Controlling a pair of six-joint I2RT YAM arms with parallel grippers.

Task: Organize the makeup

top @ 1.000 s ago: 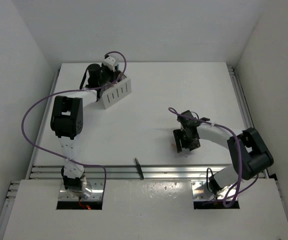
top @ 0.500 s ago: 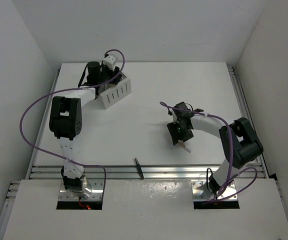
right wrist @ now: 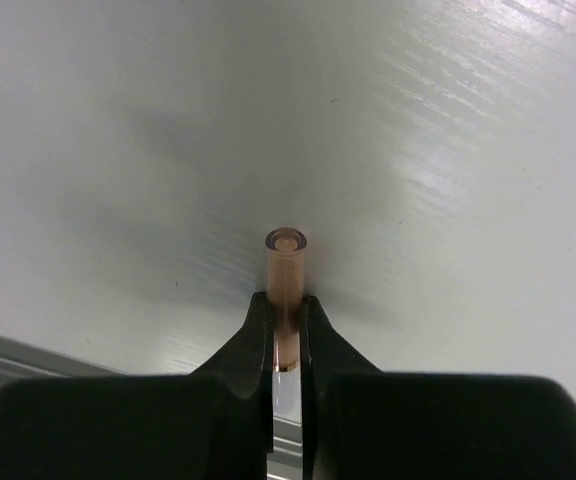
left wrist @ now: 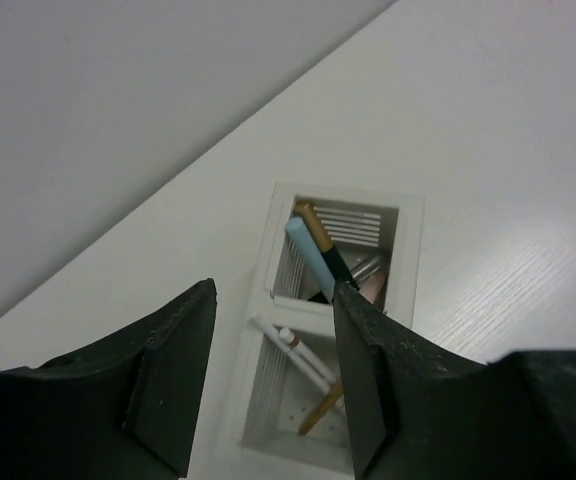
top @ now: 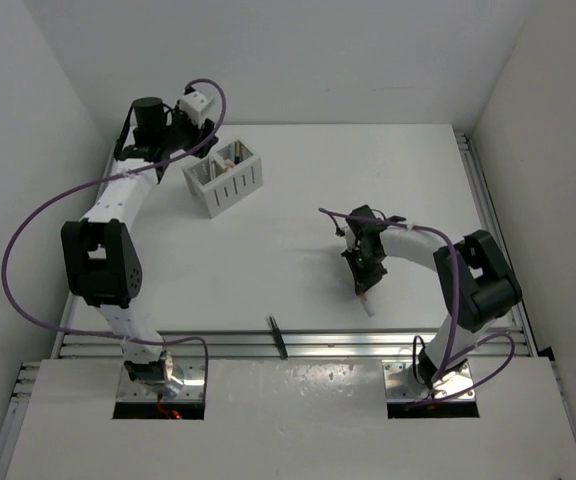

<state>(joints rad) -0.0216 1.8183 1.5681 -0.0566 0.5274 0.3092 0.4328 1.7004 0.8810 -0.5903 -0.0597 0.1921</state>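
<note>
The right gripper point(right wrist: 286, 305), low over the table point(top: 298, 160) toward its near-right part, is clamped on a peach stick point(right wrist: 286, 262) with one end jutting forward, probably for carrying to the white box point(top: 230, 185) by the far-left corner. The left gripper point(left wrist: 273, 295) hovers above that box, fingers spread and empty. A pale blue stick point(left wrist: 311, 255) and others lean inside; a black stick point(top: 278, 336) lies at the near edge.
</note>
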